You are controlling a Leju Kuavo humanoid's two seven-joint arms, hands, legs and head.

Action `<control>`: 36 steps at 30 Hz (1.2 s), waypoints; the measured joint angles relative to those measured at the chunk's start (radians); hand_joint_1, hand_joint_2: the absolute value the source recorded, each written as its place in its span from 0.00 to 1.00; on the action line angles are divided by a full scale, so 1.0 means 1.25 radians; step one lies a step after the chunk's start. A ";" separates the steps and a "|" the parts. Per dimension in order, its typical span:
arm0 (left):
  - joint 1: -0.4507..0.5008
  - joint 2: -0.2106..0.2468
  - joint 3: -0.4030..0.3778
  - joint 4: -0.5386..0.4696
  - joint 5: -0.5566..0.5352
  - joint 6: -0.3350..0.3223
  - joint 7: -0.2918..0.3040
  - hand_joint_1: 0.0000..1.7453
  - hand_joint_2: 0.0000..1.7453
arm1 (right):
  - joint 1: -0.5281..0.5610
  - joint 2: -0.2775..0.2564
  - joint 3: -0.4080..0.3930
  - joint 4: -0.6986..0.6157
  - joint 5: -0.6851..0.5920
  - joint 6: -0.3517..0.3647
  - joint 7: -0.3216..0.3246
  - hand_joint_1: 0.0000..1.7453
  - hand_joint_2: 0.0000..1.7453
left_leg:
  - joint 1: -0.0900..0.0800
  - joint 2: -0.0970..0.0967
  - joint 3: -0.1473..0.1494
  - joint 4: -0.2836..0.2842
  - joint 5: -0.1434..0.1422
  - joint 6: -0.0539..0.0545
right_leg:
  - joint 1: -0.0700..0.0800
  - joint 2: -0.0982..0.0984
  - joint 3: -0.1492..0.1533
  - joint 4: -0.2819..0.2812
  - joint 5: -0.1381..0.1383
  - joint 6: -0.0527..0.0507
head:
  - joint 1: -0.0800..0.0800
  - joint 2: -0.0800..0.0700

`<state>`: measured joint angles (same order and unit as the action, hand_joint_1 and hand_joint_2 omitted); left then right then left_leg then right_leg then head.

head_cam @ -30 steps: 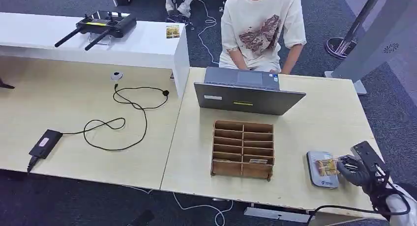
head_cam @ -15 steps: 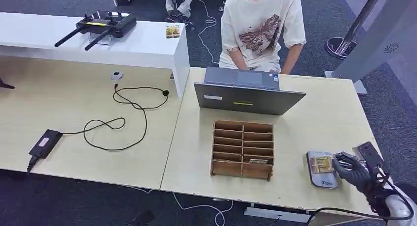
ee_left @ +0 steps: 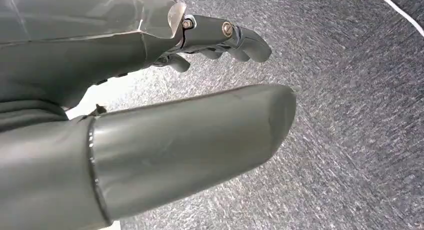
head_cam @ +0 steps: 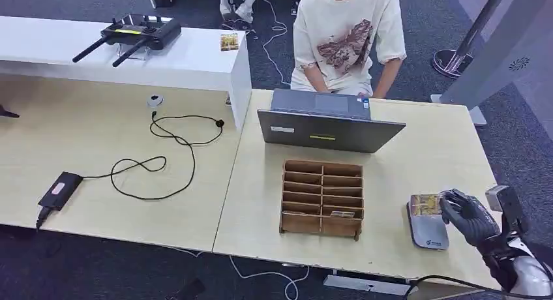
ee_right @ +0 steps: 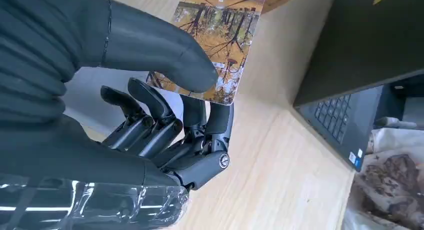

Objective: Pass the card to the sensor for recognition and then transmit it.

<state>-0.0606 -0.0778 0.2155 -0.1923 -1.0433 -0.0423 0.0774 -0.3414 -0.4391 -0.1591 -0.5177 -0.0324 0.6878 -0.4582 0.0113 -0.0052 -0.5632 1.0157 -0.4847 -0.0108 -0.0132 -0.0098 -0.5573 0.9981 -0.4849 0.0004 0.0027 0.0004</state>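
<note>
Here the right hand (head_cam: 468,216) holds the card (head_cam: 425,204) at the near right corner of the desk (head_cam: 430,156), thumb pressed on its printed face and dark fingers (ee_right: 200,125) clamped beneath it, as the right wrist view shows plainly. The card, printed with an autumn tree scene, sits over the far end of the grey sensor (head_cam: 429,229), a flat pad lying on the desk just beside the hand; whether card and pad touch is hard to tell from the head view. Near the sensor stands a wooden organizer (head_cam: 322,198) with 2 columns of slots, another card in 1 of its near slots. Beyond it an open laptop (head_cam: 329,127) faces a seated person (head_cam: 345,36) in a pale printed shirt. The left hand (ee_left: 150,115) hangs over grey carpet (ee_left: 350,115), its fingers slightly curled and apart, nothing in them.
</note>
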 joint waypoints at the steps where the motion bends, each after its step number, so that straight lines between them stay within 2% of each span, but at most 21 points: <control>1: 0.000 0.000 0.000 0.000 -0.001 0.000 0.000 0.00 0.00 | -0.001 0.002 0.000 -0.005 0.001 0.000 0.000 1.00 1.00 | 0.000 0.000 0.000 0.000 0.000 0.000 | 0.000 0.000 0.000 0.000 0.000 0.000 | 0.000 0.000; 5: -0.001 0.000 0.000 0.000 -0.006 0.000 0.000 0.00 0.00 | -0.007 0.009 0.000 -0.021 0.016 -0.025 -0.006 1.00 1.00 | 0.000 0.000 0.000 0.000 0.000 0.000 | 0.000 0.000 0.000 0.000 0.000 0.000 | 0.000 0.000; 12: -0.001 -0.004 0.013 0.000 -0.014 0.003 0.000 0.00 0.00 | -0.025 0.042 0.001 -0.099 0.069 -0.153 -0.020 1.00 1.00 | 0.000 0.000 0.000 0.000 0.000 0.000 | 0.000 0.000 0.000 0.000 0.000 0.000 | 0.000 0.000; 25: -0.001 -0.009 0.028 0.000 -0.031 0.005 0.000 0.00 0.00 | -0.024 0.094 0.024 -0.328 0.160 -0.357 -0.066 1.00 1.00 | 0.000 0.000 0.000 0.000 0.000 0.000 | 0.000 0.000 0.000 0.000 0.000 0.000 | 0.000 0.000; 30: -0.001 -0.011 0.036 0.000 -0.036 0.004 0.000 0.00 0.00 | -0.023 0.108 0.028 -0.391 0.165 -0.376 -0.067 1.00 1.00 | 0.000 0.000 0.000 0.000 0.000 0.000 | 0.000 0.000 0.000 0.000 0.000 0.000 | 0.000 0.000; 36: -0.001 -0.011 0.042 0.000 -0.038 0.003 0.000 0.00 0.00 | -0.023 0.114 0.029 -0.416 0.157 -0.384 -0.075 1.00 1.00 | 0.000 0.000 0.000 0.000 0.000 0.000 | 0.000 0.000 0.000 0.000 0.000 0.000 | 0.000 0.000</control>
<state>-0.0617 -0.0919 0.2682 -0.1923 -1.0906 -0.0381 0.0774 -0.3701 -0.2968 -0.1232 -1.0373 0.1636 0.2075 -0.5524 0.0113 -0.0050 -0.5636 1.0157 -0.4841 -0.0103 -0.0132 -0.0098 -0.5577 0.9984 -0.4847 0.0004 0.0027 0.0000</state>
